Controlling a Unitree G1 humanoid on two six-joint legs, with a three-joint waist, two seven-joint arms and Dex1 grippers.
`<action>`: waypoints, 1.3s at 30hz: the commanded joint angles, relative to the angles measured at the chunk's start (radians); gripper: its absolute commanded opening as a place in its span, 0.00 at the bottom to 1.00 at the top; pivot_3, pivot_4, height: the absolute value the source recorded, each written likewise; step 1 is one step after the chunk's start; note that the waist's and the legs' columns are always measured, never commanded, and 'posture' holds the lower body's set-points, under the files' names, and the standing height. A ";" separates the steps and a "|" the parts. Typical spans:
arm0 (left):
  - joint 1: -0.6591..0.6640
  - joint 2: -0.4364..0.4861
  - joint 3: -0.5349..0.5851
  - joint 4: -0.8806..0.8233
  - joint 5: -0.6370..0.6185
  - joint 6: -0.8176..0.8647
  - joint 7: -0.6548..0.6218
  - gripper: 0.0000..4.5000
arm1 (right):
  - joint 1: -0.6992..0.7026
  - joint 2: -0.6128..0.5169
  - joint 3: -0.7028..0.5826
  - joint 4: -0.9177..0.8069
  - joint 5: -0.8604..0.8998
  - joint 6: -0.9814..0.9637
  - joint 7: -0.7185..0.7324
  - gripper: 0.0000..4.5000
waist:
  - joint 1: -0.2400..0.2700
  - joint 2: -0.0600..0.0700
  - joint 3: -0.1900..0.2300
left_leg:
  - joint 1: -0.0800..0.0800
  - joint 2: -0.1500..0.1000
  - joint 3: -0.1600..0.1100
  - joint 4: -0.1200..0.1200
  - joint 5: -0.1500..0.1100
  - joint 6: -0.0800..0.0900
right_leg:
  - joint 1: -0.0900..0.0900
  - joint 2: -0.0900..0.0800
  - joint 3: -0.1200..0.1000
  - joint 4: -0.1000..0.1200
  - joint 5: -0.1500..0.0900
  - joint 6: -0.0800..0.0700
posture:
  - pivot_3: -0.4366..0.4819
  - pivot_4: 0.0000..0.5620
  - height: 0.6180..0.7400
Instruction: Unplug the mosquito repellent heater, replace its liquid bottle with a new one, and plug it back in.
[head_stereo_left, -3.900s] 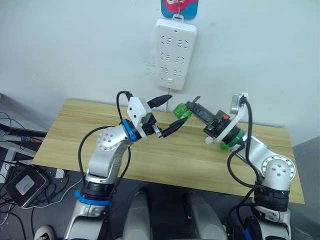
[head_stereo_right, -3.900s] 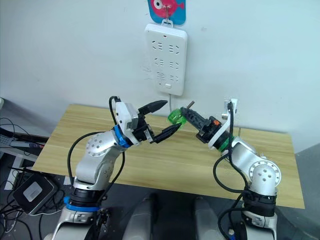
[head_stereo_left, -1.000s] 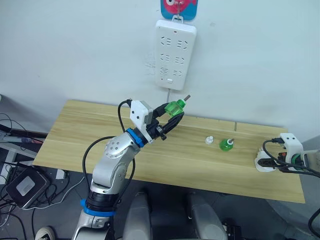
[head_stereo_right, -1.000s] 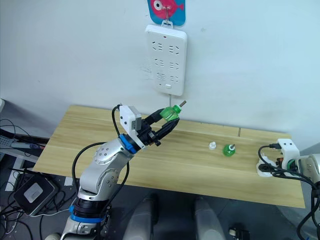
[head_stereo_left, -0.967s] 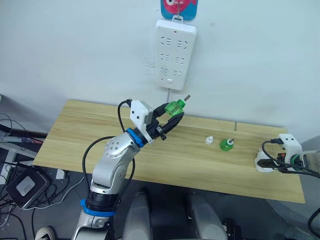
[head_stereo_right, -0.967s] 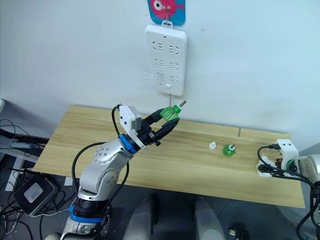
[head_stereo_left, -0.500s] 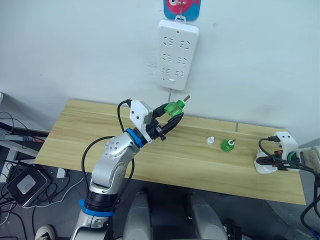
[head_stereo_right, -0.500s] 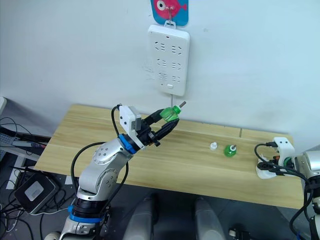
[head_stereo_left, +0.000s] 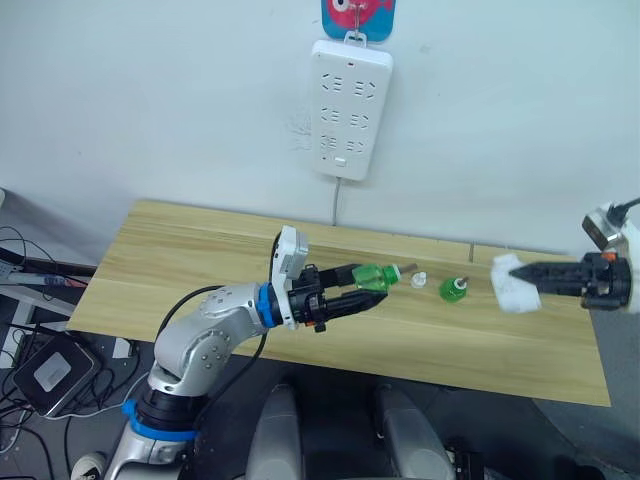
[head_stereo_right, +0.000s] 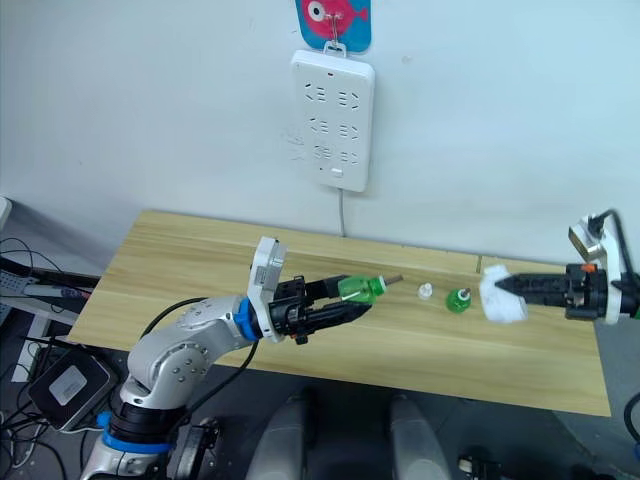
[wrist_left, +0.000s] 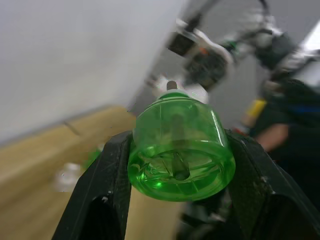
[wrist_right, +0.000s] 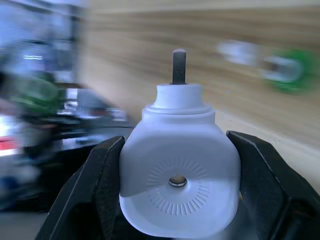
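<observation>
My left gripper is shut on a green liquid bottle, held on its side well above the wooden table, wick toward the right. The left wrist view has this bottle clamped between both black fingers. My right gripper is shut on the white mosquito repellent heater, held in the air over the table's right part and facing the left gripper. The right wrist view shows the heater's domed face with a centre hole. A second green bottle stands on the table between the grippers.
A small white cap lies on the table beside the standing bottle. A long white power strip hangs on the wall above the table's back edge, its cord running down behind the table. A floor box and cables lie left of the table.
The left gripper has closed on the green bottle and swung it to horizontal, pointing right. The right gripper has lifted the heater off the table's right end and moved it left.
</observation>
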 joint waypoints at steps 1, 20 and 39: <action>-0.059 0.023 0.020 -0.006 -0.091 0.069 -0.062 0.50 | -0.089 0.003 0.000 0.064 0.242 0.016 -0.114 0.64 | -0.006 0.000 0.000 | 0.000 0.000 0.001 0.000 0.000 0.000 | 0.000 0.000 0.000 0.000 0.000 0.000 | 0.43 0.54 1.00; -0.224 -0.091 -0.057 0.158 0.038 -0.019 -0.133 0.50 | -0.183 0.036 0.164 0.047 0.918 -0.077 -0.605 0.64 | -0.009 0.000 0.000 | -0.003 0.000 0.000 0.000 -0.002 0.004 | 0.000 0.000 0.000 -0.007 0.000 0.001 | 0.42 0.57 1.00; -0.267 -0.149 -0.061 0.174 0.063 -0.029 -0.138 0.50 | -0.188 0.062 0.174 0.005 0.918 -0.107 -0.622 0.64 | -0.009 0.000 0.000 | -0.003 0.000 0.000 0.000 -0.002 0.004 | 0.000 0.000 0.000 -0.007 0.000 0.001 | 0.42 0.58 1.00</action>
